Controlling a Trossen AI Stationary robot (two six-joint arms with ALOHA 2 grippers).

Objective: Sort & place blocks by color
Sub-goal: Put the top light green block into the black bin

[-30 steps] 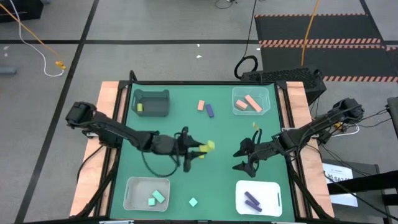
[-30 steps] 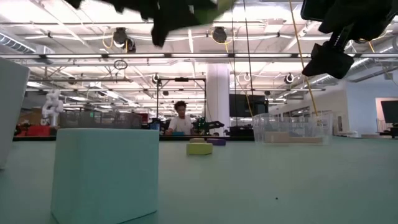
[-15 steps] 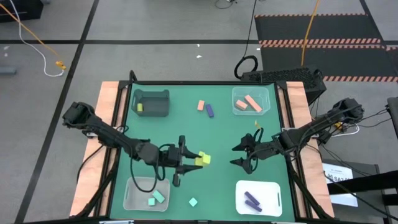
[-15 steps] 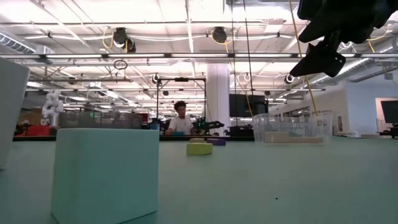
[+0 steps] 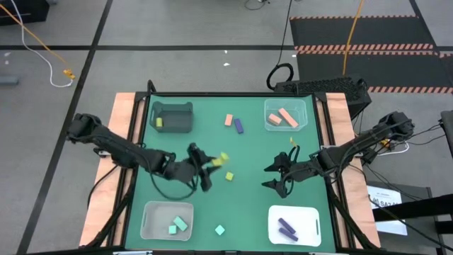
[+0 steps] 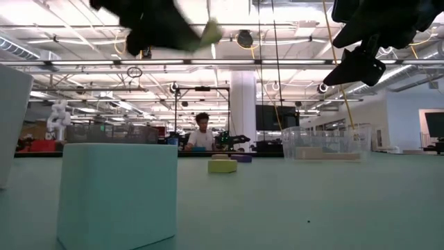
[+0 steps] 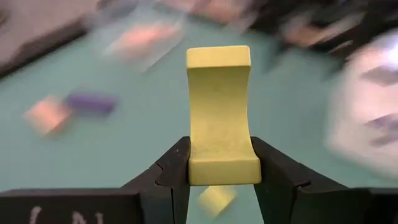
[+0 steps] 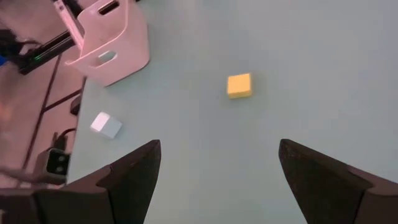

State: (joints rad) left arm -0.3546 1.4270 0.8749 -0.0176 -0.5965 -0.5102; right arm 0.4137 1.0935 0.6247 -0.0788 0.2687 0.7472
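Observation:
My left gripper (image 5: 209, 163) hovers over the middle of the table, shut on a yellow-green bar (image 7: 219, 112), which also shows in the high view (image 5: 221, 159) and at the top of the low view (image 6: 211, 31). A yellow-green cube (image 5: 228, 176) lies flat on the mat just beneath it. My right gripper (image 5: 274, 176) is open above the mat right of centre, touching nothing. A salmon block (image 5: 228, 120) and a purple bar (image 5: 239, 126) lie at the far middle. A teal cube (image 5: 219, 229) sits near the near edge. My left gripper pinches the yellow-green bar by one end (image 7: 219, 171), between its two fingers (image 7: 177, 174). The fingers come at it from the table's left and lie roughly along it. The bar's free end (image 7: 219, 57) sticks out past the fingertips, and the whole bar is lifted clear of the table.
There are four bins at the corners. A grey bin (image 5: 172, 117) holds a yellow-green block, and a clear bin (image 5: 285, 115) holds salmon bars. A white bin (image 5: 294, 225) holds purple bars, and a pale bin (image 5: 166, 219) holds teal blocks. Bare mat lies between them. A person shows far behind.
My left gripper, holding the yellow-green bar throughout, swung toward the near edge. It then came back toward the far-left and turned, so the bar now points more toward the far right. The right arm has stayed almost still.

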